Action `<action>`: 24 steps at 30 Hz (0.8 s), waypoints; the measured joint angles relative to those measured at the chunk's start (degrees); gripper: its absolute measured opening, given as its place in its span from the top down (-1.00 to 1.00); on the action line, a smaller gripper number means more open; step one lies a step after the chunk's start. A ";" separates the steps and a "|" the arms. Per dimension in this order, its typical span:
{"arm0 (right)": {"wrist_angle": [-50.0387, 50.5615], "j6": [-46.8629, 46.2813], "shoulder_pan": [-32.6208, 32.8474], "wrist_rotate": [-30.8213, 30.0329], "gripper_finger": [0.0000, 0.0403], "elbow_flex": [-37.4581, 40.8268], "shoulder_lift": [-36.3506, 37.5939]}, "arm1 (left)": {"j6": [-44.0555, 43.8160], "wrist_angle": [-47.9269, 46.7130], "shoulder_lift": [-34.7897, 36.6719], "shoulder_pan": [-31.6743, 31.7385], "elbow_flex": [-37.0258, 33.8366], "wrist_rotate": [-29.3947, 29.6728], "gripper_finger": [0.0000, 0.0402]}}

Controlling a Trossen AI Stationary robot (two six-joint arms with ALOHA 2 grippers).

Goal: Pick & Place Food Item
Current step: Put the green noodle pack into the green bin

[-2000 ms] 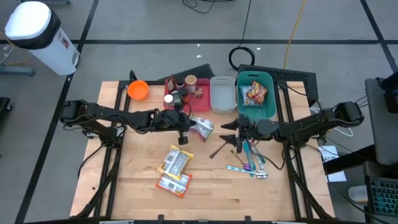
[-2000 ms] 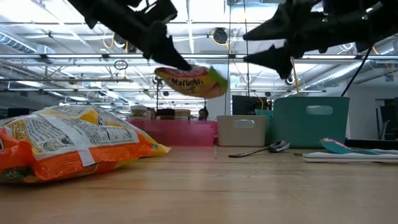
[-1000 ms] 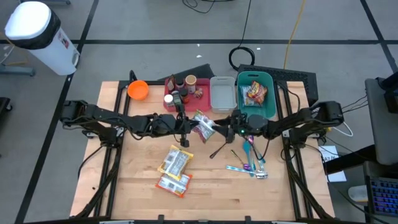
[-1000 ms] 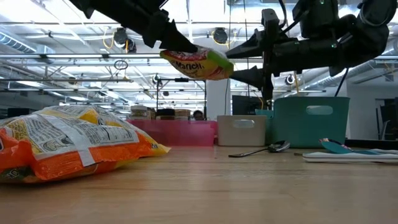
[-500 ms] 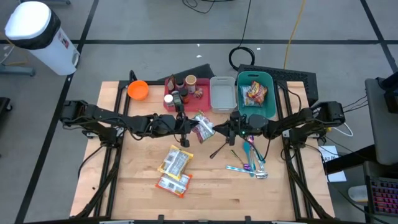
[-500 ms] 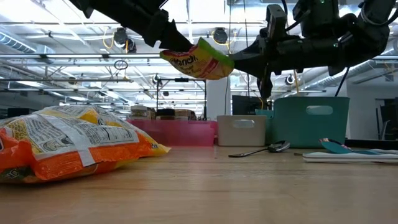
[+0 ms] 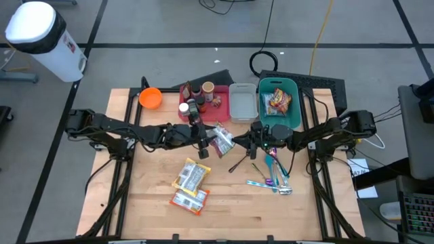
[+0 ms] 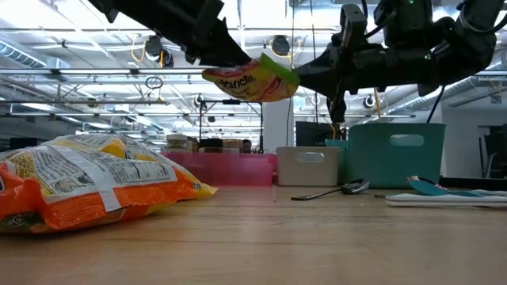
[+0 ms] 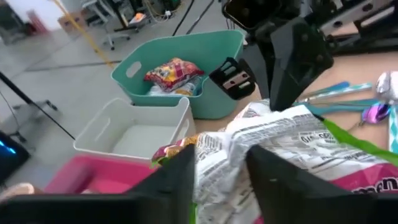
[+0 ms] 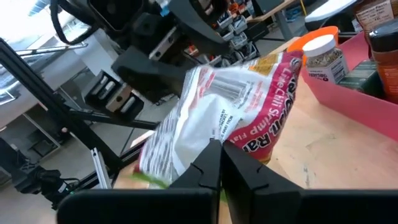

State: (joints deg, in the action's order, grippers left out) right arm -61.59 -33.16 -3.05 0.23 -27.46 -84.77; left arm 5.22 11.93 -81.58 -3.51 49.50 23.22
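Note:
A ramen packet (image 7: 220, 137), red and white with a green end, hangs in the air over the middle of the table. My right gripper (image 10: 221, 152) is shut on it from the table's right. My left gripper (image 9: 221, 155) reaches in from the table's left. Its fingers stand open on either side of the packet's other end (image 9: 224, 149). In the low view the packet (image 8: 249, 79) lies about level between the left gripper (image 8: 222, 51) and the right gripper (image 8: 299, 79). Behind them a teal bin (image 7: 279, 102) holds a snack packet. My right gripper pinches the packet's green-edged end (image 8: 281, 73) between its two fingers, seen close up at the packet's edge (image 10: 211, 134). The fingers come in level from the table's right. The packet is lifted clear and sticks out toward the left arm. My left gripper's fingers flank the packet's other end; I cannot tell whether they touch it.
A white bin (image 7: 243, 103) and a pink tray (image 7: 200, 102) with bottles stand at the back, beside an orange bowl (image 7: 150, 98). Two noodle packets (image 7: 190, 176) lie near the front. A spoon (image 7: 239, 163) and coloured utensils (image 7: 271, 176) lie under the right arm.
My right gripper has shut on the packet's right end, its fingers having stood open short of that end. My left gripper has rolled at the wrist and opened. My right arm has moved in toward the packet, and my left gripper has risen a little. The packet stays in the air, now tipped a little.

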 joint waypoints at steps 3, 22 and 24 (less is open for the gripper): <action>-0.78 -0.05 -0.40 0.00 1.00 0.02 0.00 | -0.76 -0.09 0.15 -0.29 0.00 0.01 -0.11; 16.58 14.64 -0.80 -7.51 1.00 0.04 27.99 | 1.84 -1.13 9.01 -3.67 -0.02 -0.15 -0.74; 21.29 17.56 -1.27 -11.28 1.00 0.04 31.63 | 1.95 -2.24 9.01 -3.76 -0.02 -0.16 -0.74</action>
State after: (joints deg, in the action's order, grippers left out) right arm -40.30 -15.60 -4.31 -11.05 -27.42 -53.14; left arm 7.17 9.69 -72.58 -7.27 49.47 23.06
